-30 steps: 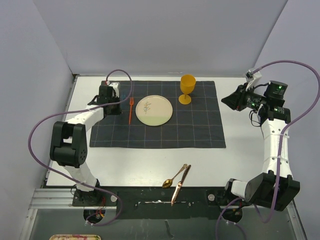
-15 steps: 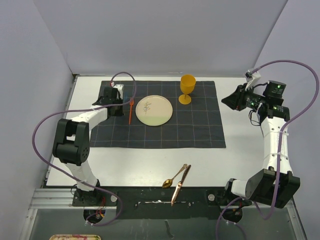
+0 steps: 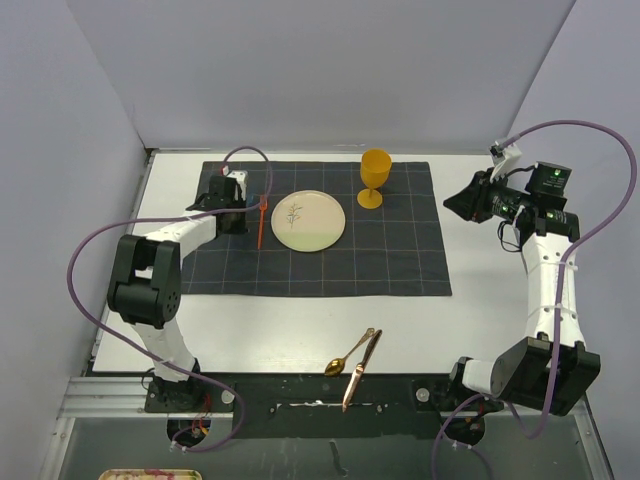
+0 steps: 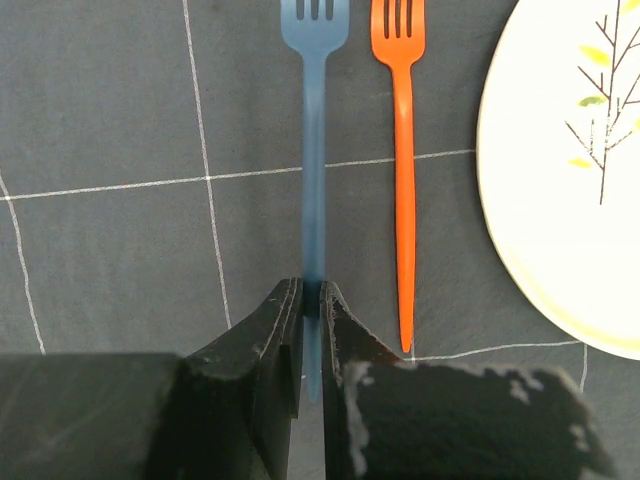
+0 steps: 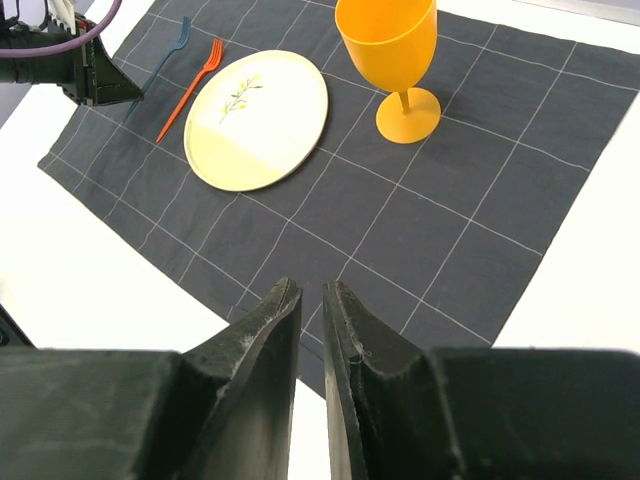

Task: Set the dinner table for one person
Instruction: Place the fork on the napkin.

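From where I stand, the job in hand looks like laying the blue fork (image 4: pixel 314 150) down next to the orange fork (image 4: pixel 403 180). The left claw (image 4: pixel 310 292) is clamped on the very tail of the blue handle at the bottom middle of its wrist view, with the tines pointing to the top of the frame. The two forks already run parallel and just beside each other on the dark gridded cloth (image 4: pixel 120 100), and the plate (image 4: pixel 560 200) is off to the right. I can't tell whether the blue fork is resting on the cloth or hanging a shade above it. I'd make sure it is flat down before letting go, then part the jaws gently and pull straight back along the handle, so nothing swings sideways into the orange fork. The right claw (image 5: pixel 311 290) hovers to the right of the cloth, at the bottom of its view. Its jaws are nearly together with nothing between them, and the yellow goblet (image 5: pixel 390 50) stands at the top. The white desk (image 3: pixel 300 330) carries it all, filling the middle of the overhead view. A knife (image 3: pixel 362 368) and a spoon (image 3: pixel 350 352) lie side by side on its bare strip at lower centre, which I'd guess come next.
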Robot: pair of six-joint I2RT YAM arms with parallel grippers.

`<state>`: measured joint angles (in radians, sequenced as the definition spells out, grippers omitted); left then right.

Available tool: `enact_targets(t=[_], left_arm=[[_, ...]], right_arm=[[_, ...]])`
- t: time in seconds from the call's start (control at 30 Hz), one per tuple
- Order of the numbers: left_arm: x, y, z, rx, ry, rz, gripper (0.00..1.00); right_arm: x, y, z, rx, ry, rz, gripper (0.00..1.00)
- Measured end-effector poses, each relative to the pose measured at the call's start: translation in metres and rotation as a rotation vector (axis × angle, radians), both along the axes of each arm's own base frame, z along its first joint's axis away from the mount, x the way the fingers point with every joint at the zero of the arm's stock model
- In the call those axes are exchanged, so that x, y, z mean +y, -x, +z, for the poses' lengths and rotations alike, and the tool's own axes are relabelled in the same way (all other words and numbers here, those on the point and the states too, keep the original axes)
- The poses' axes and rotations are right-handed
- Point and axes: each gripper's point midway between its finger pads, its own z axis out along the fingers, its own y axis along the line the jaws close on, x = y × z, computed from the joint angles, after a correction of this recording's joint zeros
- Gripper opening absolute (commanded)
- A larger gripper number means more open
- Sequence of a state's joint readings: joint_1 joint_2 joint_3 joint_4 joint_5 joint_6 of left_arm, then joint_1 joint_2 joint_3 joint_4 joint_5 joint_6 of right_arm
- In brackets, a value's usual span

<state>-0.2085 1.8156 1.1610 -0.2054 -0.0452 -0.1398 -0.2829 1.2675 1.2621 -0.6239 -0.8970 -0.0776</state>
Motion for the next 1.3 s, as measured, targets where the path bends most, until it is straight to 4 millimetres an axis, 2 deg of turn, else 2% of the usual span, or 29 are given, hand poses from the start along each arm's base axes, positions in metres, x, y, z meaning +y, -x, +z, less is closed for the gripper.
enact_targets(t=[0.27, 0.77, 1.03, 1.3], left_arm=[[0.0, 0.002, -0.01, 0.024, -0.002, 0.004, 0.0], [0.0, 0.003, -0.015, 0.036, -0.004, 0.003, 0.0], [-0.001, 0.007, -0.029, 0.077, -0.009, -0.002, 0.0], [-0.008, -0.002, -0.02, 0.059, -0.003, -0.015, 0.0]], right_arm=[[0.0, 0.0, -0.002, 0.017, -0.004, -0.001, 0.17], [-0.002, -0.005, -0.008, 0.037, -0.01, -0.001, 0.17], [-0.002, -0.005, -0.007, 0.035, -0.01, -0.002, 0.17], [-0.001, -0.005, -0.007, 0.035, -0.011, 0.0, 0.17]])
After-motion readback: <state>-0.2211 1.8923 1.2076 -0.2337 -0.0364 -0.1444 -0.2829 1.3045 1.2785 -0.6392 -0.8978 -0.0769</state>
